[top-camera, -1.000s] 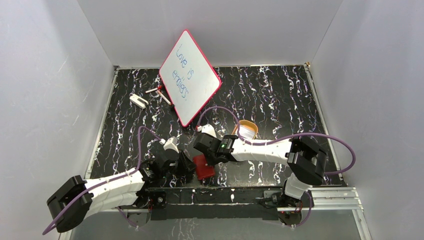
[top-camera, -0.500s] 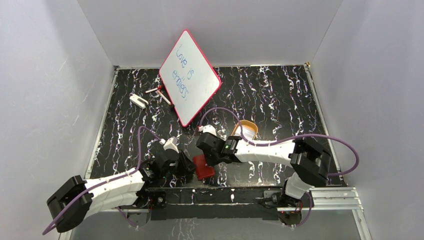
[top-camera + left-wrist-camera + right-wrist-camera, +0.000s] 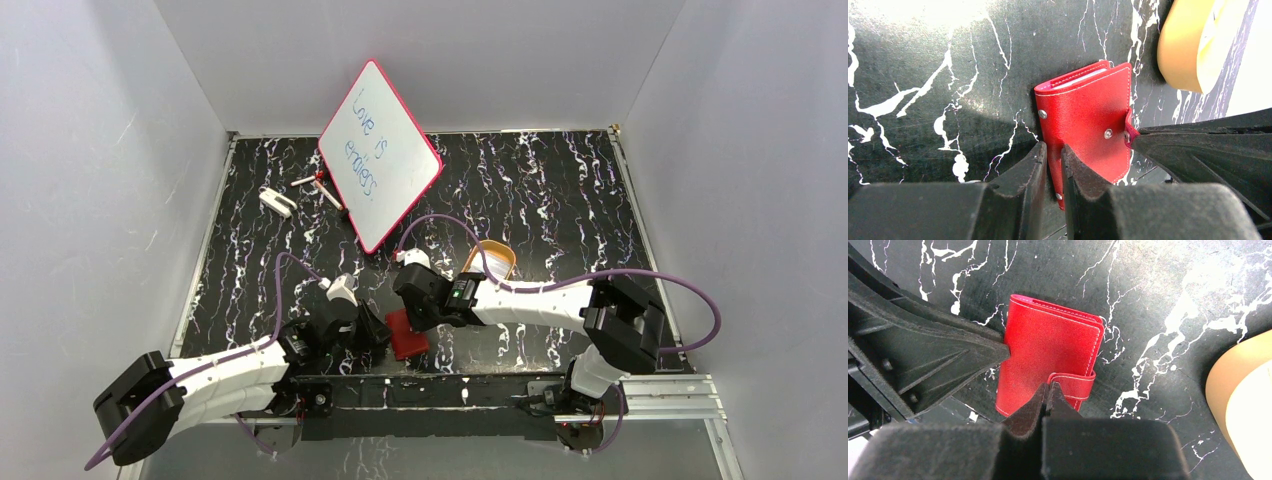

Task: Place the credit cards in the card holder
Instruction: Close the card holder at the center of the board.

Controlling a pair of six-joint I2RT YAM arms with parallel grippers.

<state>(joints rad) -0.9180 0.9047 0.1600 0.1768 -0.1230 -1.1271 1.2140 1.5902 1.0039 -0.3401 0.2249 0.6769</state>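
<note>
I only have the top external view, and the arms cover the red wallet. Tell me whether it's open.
Observer: Folded shut; the left wrist view shows the card holder with its covers together.
Operator: Report the tab.
Observer: The right gripper pinches the snap tab.
Operator: Now the left side.
Observer: The left gripper has the holder's edge in its narrow gap.

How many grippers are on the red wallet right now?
2: the left gripper pinches the card holder at its side edge; the right gripper is closed on its snap tab.
</note>
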